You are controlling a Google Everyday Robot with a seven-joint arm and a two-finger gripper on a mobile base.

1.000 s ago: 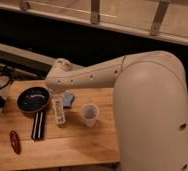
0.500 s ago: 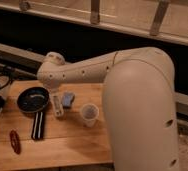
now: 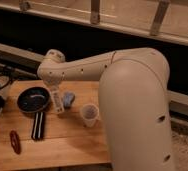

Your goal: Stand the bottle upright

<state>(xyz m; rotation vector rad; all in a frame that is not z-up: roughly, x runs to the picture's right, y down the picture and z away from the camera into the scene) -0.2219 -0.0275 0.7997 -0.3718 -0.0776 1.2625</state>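
Note:
The white bottle [image 3: 57,101] is on the wooden table [image 3: 67,145], between the black pan and the blue lump. It looks long and slanted, with its upper end to the back left, just under the end of my arm. My gripper [image 3: 53,90] is at that upper end of the bottle, below the white wrist [image 3: 52,70], mostly hidden by the arm. I cannot tell whether it touches the bottle.
A black pan [image 3: 33,99] lies left of the bottle. A soft blue lump [image 3: 69,98] is just right of it. A translucent cup [image 3: 89,115] stands further right. The pan's black striped handle [image 3: 38,125] and a red object [image 3: 15,141] lie at the front left. My large white arm [image 3: 137,105] fills the right.
My arm has swung further to the left and its bulky part fills less of the right side. The bottle has moved toward the back with the arm.

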